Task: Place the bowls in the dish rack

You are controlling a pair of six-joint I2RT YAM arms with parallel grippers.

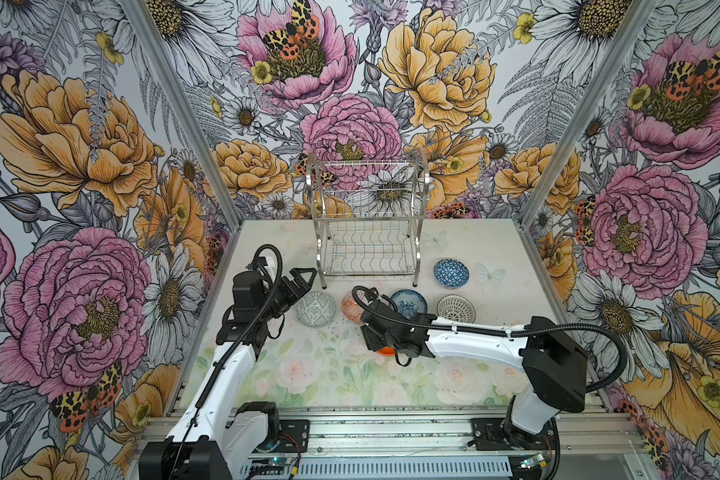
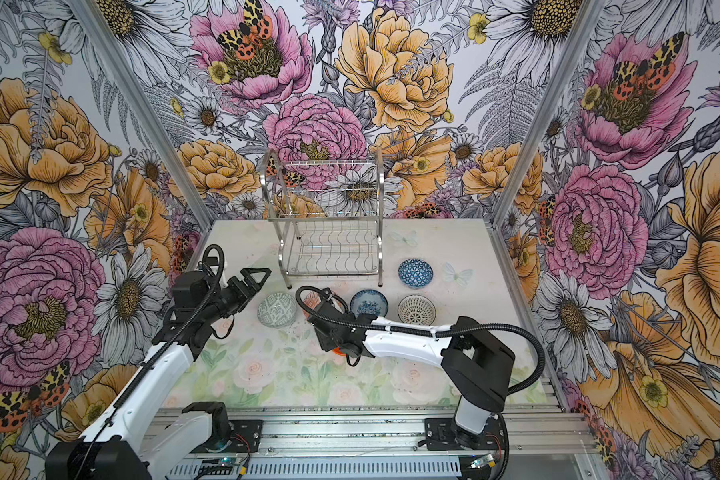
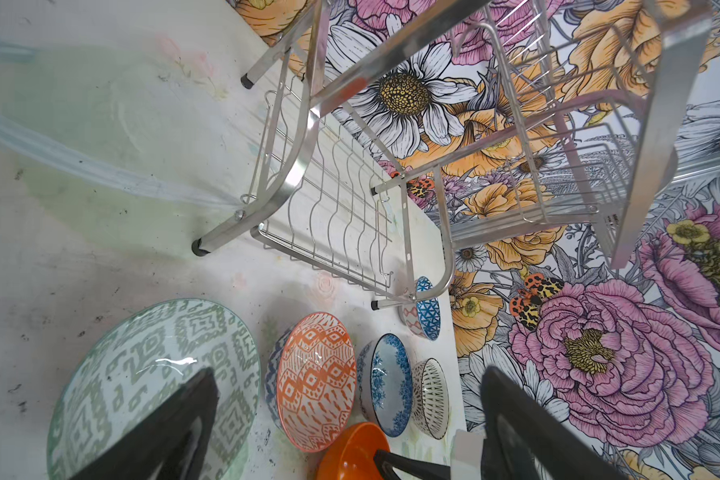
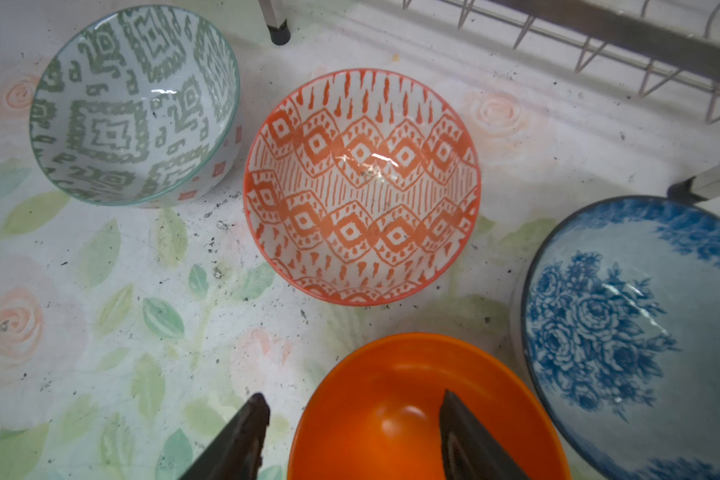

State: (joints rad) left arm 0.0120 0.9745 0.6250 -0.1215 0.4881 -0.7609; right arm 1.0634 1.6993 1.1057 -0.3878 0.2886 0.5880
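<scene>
Orange bowl [image 4: 391,374] on the surface [image 4: 100,291], right claw [image 4: 353,399] straddling its rim, jaws apart, one finger inside, one outside, left claw [image 1: 304,282] spread wide near the grey-green bowl [image 1: 316,308].

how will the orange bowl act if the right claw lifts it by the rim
The orange bowl looks glossy, with a highlight inside, so it may slip in the right claw, which straddles its wall. Held at one edge, it would likely tilt.

Bowls [image 1: 409,301] lined before dish rack [image 1: 366,189], lower tier [image 1: 366,251] open frontward, bare table [image 1: 273,245] leftward
</scene>
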